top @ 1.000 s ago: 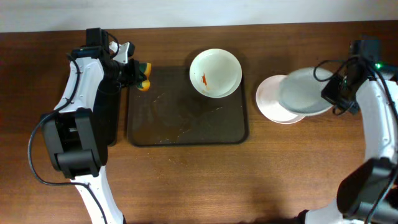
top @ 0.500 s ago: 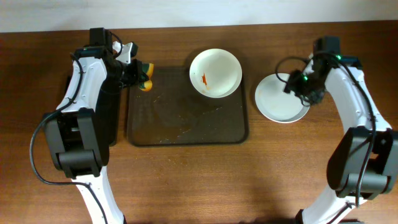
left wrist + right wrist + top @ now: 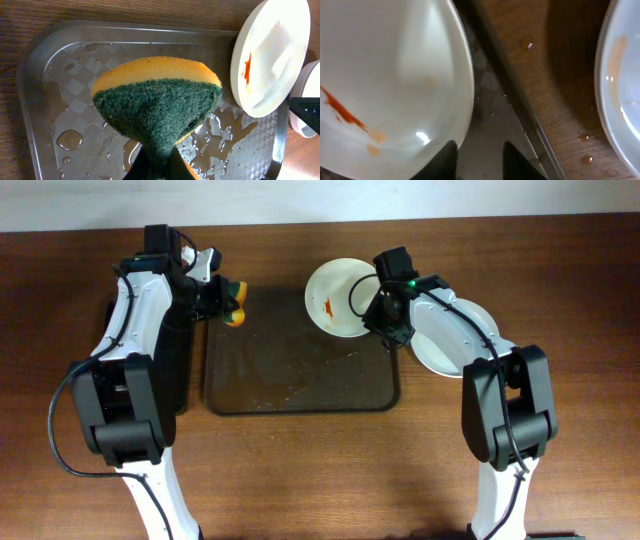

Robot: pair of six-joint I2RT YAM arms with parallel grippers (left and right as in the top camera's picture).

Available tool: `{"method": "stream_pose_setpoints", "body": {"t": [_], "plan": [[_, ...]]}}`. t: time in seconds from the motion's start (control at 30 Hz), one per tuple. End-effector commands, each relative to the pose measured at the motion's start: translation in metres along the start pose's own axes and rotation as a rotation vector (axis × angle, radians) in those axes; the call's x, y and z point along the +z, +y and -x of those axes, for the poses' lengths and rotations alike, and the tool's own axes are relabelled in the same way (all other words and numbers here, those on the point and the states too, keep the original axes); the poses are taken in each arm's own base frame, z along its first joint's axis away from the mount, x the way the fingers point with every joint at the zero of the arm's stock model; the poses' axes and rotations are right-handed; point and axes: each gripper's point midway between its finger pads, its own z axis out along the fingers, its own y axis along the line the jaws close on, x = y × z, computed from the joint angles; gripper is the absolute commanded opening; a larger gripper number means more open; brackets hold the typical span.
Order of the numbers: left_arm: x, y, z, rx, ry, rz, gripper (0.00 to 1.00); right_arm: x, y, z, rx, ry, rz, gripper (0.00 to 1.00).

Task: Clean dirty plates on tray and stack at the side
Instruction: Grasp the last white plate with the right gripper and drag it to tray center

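Two grippers, L and R, are working at one tray.

**L gripper** (image 3: pixel 156 167): the jaws are clamping the middle of a sponge (image 3: pixel 157 100). Its green scouring face is pointing toward the wrist cam, w/ orange foam behind, and it is fanning out wide above the pinch. Seen from overhead, this gripper is holding the sponge over the far-left corner of the tray (image 3: pixel 300 375). In the wrist view, the checkered tray floor beneath the sponge is carrying water drops (image 3: pixel 67 140) and puddles.

**R gripper** (image 3: pixel 477 152): the jaws are standing apart w/ nothing clamped, and bare tray floor is showing in the gap. One of the fingers (image 3: pixel 445 160) is sitting just beside the rim of the dirty plate (image 3: pixel 390 65); whether it is touching cannot be told. The plate is bearing an orange-red smear (image 3: pixel 340 112). From overhead, the gripper is hanging at the plate's right edge. The plate itself is lying at the tray's far-right corner, overlapping the far rim.

**Right of the tray**, on the table (image 3: pixel 300 470), another white plate (image 3: pixel 450 355) is lying partly hidden by the R arm. Whether it is one plate or several stacked cannot be told. In the R wrist view its wet surface is showing a faint orange trace.
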Motion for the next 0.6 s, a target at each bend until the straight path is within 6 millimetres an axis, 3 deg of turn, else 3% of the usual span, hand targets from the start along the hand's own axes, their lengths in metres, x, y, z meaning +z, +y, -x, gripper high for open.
{"method": "stream_pose_setpoints", "body": {"t": [0.0, 0.17, 0.23, 0.3, 0.4, 0.57], "plan": [[-0.004, -0.007, 0.005, 0.011, -0.015, -0.006, 0.00, 0.005, 0.003, -0.004, 0.022, 0.030, 0.011, 0.17], [-0.003, -0.009, 0.006, 0.015, -0.017, -0.007, 0.01, 0.006, 0.015, -0.026, -0.065, 0.033, -0.013, 0.15], [-0.003, -0.008, 0.007, 0.017, -0.021, -0.007, 0.00, 0.006, 0.017, -0.023, -0.039, -0.005, -0.028, 0.27], [-0.003, -0.008, 0.008, 0.019, -0.023, -0.007, 0.00, 0.008, 0.020, -0.018, -0.023, -0.026, -0.018, 0.30], [-0.003, -0.005, 0.008, 0.018, -0.023, 0.011, 0.00, 0.019, 0.018, -0.022, 0.002, -0.010, -0.024, 0.31], [-0.003, -0.006, 0.008, 0.018, -0.023, 0.011, 0.00, 0.021, 0.018, -0.025, 0.002, 0.006, -0.024, 0.26]]}}
